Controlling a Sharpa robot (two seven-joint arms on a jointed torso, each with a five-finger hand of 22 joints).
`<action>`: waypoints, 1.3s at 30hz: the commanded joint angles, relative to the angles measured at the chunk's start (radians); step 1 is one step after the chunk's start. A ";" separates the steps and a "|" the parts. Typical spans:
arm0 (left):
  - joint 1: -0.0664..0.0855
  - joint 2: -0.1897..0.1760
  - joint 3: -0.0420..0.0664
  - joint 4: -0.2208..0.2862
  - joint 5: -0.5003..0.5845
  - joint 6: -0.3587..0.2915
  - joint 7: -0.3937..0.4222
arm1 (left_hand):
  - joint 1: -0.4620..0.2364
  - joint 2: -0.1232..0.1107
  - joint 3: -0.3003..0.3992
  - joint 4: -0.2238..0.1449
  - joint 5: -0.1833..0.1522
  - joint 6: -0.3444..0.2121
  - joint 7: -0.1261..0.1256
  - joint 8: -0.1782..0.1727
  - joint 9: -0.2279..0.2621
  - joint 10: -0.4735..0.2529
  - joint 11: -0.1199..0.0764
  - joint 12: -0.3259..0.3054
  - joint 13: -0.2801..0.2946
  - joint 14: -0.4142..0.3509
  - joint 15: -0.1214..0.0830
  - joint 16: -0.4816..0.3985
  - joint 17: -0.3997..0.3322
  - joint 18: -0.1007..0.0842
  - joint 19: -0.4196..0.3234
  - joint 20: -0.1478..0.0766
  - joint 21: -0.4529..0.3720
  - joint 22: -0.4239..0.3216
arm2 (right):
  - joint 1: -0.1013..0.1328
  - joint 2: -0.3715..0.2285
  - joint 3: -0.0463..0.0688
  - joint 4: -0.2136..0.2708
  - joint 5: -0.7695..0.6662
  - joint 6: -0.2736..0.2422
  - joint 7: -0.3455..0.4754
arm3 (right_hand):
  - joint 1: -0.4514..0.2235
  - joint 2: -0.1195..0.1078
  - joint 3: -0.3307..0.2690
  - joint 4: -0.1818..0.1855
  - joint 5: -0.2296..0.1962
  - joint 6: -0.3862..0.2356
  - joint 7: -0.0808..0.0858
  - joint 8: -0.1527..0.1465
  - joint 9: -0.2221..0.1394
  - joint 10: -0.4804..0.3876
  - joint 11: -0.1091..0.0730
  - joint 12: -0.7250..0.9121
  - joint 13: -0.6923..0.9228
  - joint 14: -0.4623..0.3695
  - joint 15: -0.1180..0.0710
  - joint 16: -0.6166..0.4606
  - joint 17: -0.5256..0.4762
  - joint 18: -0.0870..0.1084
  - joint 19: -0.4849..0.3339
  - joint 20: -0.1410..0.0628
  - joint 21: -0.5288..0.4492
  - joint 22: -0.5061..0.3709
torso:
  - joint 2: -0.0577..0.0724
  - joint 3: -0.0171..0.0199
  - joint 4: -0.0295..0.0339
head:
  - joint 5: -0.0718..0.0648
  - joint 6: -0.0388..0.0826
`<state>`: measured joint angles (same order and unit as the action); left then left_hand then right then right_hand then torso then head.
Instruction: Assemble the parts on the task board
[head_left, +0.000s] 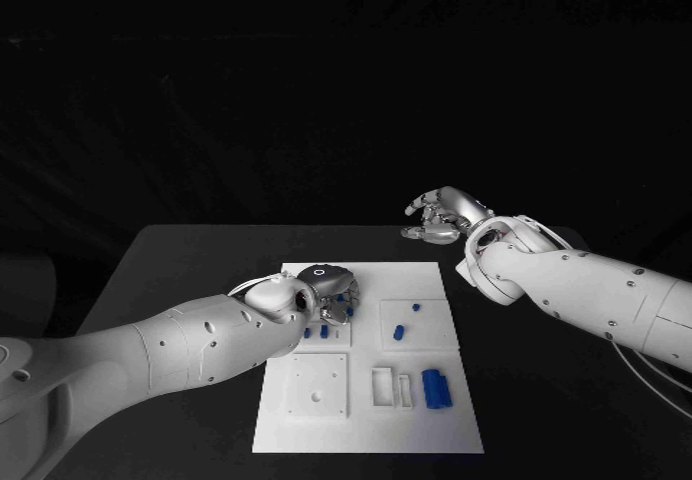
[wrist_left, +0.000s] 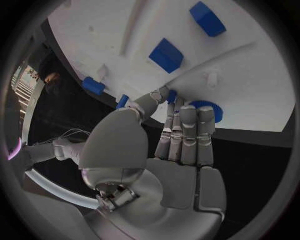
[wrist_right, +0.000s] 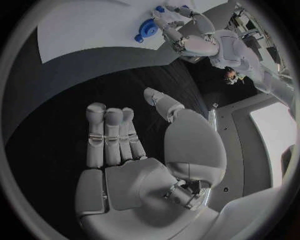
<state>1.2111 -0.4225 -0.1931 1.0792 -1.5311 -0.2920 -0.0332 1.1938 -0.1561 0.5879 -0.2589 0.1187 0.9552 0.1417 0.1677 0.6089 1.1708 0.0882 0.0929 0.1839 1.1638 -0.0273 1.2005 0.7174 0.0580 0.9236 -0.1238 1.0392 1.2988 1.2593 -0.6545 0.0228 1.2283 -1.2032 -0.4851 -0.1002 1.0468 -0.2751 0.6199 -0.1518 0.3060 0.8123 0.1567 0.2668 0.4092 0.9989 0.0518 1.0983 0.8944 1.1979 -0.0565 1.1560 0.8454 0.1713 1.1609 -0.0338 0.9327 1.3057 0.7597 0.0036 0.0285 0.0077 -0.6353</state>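
The white task board lies in the middle of the black table. My left hand hovers over its far left corner. In the left wrist view its thumb and fingertips are parted near a small blue part. A blue ring lies on the board just beyond those fingertips; the same blue ring sits beside my left hand. My right hand is raised over the table past the board's far right corner, fingers apart and empty.
Two small blue pieces lie mid-board, and a larger blue cylinder sits beside a white frame near the front. Two blue pegs stand near my left hand. A white square plate is at front left.
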 joint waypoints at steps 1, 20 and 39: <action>-0.005 0.003 -0.003 -0.004 -0.005 0.037 -0.009 | 0.001 0.014 0.002 0.005 -0.007 0.011 -0.001 0.005 -0.002 0.011 -0.001 0.001 -0.001 0.010 0.001 0.008 0.002 0.081 0.009 0.000 0.006 0.002 | 0.000 0.001 0.000 0.002 -0.001 0.010 0.009 | -0.002 0.011 0.000 -0.004 0.007 0.001 0.009 0.003 0.001 -0.008 0.000 -0.003 -0.001 -0.006 -0.002 -0.003 -0.001 0.090 -0.006 0.001 -0.005 -0.001 | 0.000 -0.0006 0.0009 | 0.000 0.000; -0.005 0.002 -0.003 -0.005 -0.017 0.050 -0.023 | 0.005 0.053 0.000 0.000 -0.009 0.086 -0.030 0.049 -0.008 0.107 -0.031 0.026 0.012 0.047 -0.028 0.040 0.012 0.085 0.036 -0.019 0.025 0.012 | 0.000 0.002 0.000 0.002 -0.001 0.013 0.010 | -0.005 0.013 -0.001 -0.002 0.012 0.003 0.009 0.004 0.002 -0.006 -0.001 -0.001 -0.004 -0.004 -0.003 -0.003 -0.003 0.090 -0.004 0.002 -0.007 0.000 | 0.000 -0.0014 0.0013 | -0.002 -0.001; -0.007 -0.011 -0.003 0.005 -0.012 -0.016 -0.019 | -0.002 0.079 0.001 0.004 -0.001 0.113 -0.039 0.063 -0.014 0.137 -0.043 0.025 0.016 0.073 -0.040 0.047 0.011 0.084 0.055 -0.032 0.031 0.012 | 0.000 0.003 0.000 -0.002 -0.001 0.011 0.011 | -0.006 0.014 -0.002 -0.003 0.038 0.006 0.007 0.006 0.003 -0.006 -0.002 0.002 -0.011 -0.003 -0.004 -0.004 -0.005 0.090 -0.001 0.002 -0.010 0.001 | 0.000 -0.0012 0.0011 | 0.000 0.000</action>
<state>1.2083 -0.4325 -0.1934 1.0824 -1.5396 -0.2967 -0.0453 1.1918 -0.0860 0.5862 -0.2603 0.1110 1.0620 0.1025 0.2256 0.5940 1.3012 0.0449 0.1161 0.1995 1.2329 -0.0678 1.2437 0.7286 0.0585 0.9701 -0.1434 1.0648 1.3078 1.2594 -0.6526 0.0228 1.2260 -1.2031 -0.4840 -0.0998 1.0427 -0.2710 0.6198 -0.1518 0.3402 0.8160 0.1609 0.2668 0.4113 0.9990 0.0518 1.0983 0.8853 1.1979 -0.0565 1.1559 0.8412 0.1712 1.1610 -0.0338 0.9292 1.3055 0.7597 0.0024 0.0295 0.0072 -0.6359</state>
